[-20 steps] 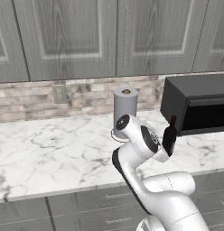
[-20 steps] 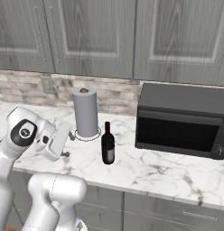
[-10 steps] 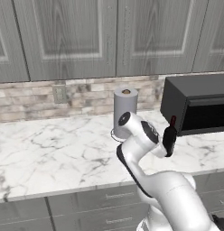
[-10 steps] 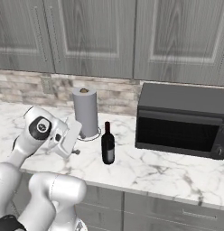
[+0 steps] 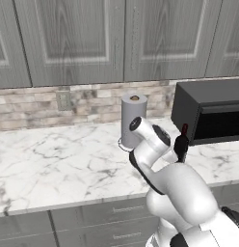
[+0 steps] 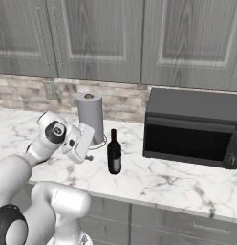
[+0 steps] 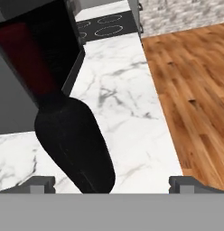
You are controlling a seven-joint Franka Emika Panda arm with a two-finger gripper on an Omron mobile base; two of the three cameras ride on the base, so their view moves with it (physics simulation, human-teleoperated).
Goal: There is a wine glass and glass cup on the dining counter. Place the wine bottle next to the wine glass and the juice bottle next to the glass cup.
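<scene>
Wine bottle (image 6: 114, 152): upright on marble worktop (image 6: 158, 177), between grey paper-towel roll (image 6: 90, 116) and black microwave (image 6: 191, 127), just beside both. Gripper (image 6: 87, 152): left of bottle, near but apart; fingers (image 7: 41, 182) spread wide in hand view, nothing gripped, bottle looming close ahead.

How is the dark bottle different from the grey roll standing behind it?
The wine bottle is nearly black with a red top; the paper-towel roll is plain grey. The bottle narrows to a slim neck; the roll is one fat cylinder. The roll stands nearer the brick wall. Both stand upright on the marble worktop.
</scene>
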